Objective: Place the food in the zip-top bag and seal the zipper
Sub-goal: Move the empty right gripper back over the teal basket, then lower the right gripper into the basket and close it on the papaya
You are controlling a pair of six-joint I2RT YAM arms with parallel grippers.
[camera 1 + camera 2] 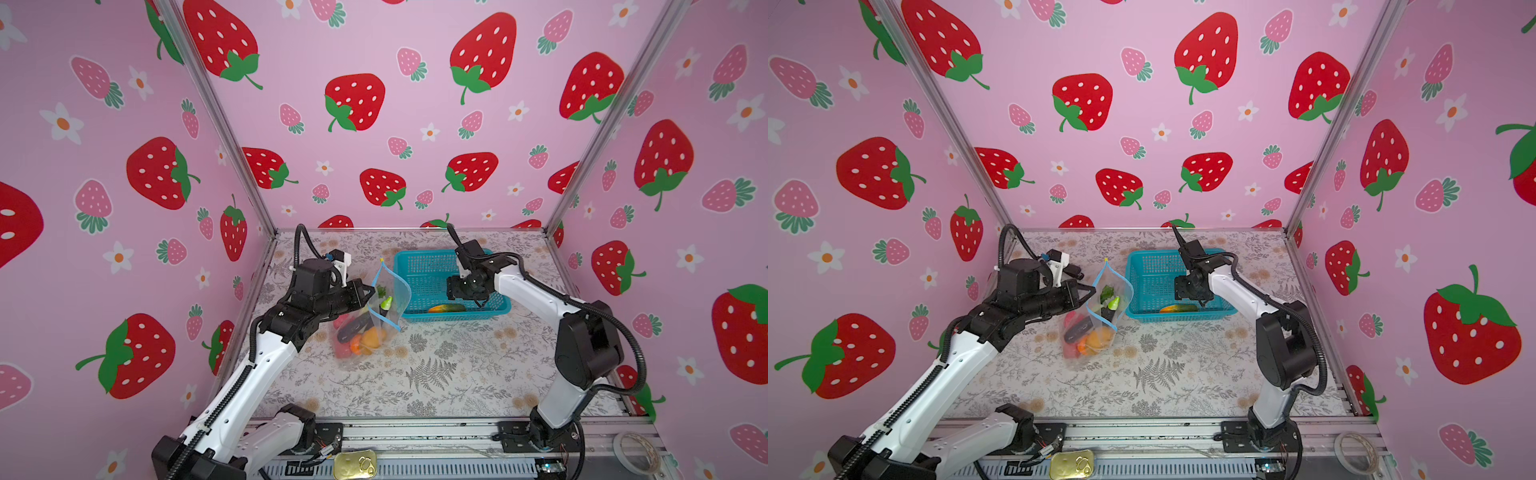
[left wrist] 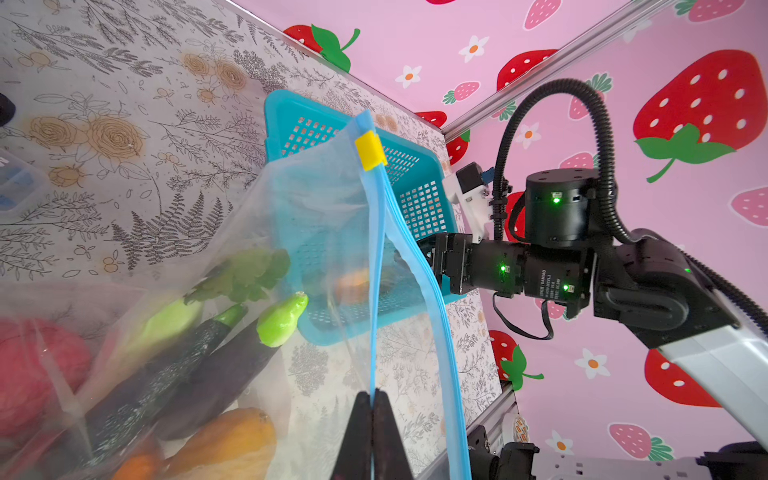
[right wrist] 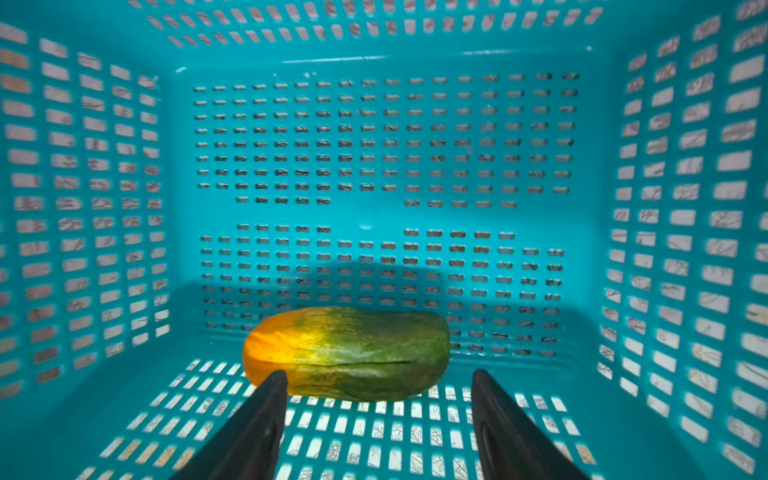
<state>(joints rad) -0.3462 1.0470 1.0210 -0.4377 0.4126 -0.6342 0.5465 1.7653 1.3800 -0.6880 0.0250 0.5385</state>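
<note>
Green-orange papaya (image 3: 347,353) lies flat on the floor of the teal basket (image 3: 83,208). Its long axis runs crosswise to the right pincer (image 3: 378,374), orange end toward the zip-top bag (image 1: 395,291). Right pincer is close over it, jaws apart, nothing held. Left pincer (image 2: 372,399) is pinched together on the zipper (image 2: 376,291). The strip runs straight away from it, bag mouth gaping.

Pink strawberry-print walls (image 1: 415,145) — grey floral tabletop (image 1: 457,374)
</note>
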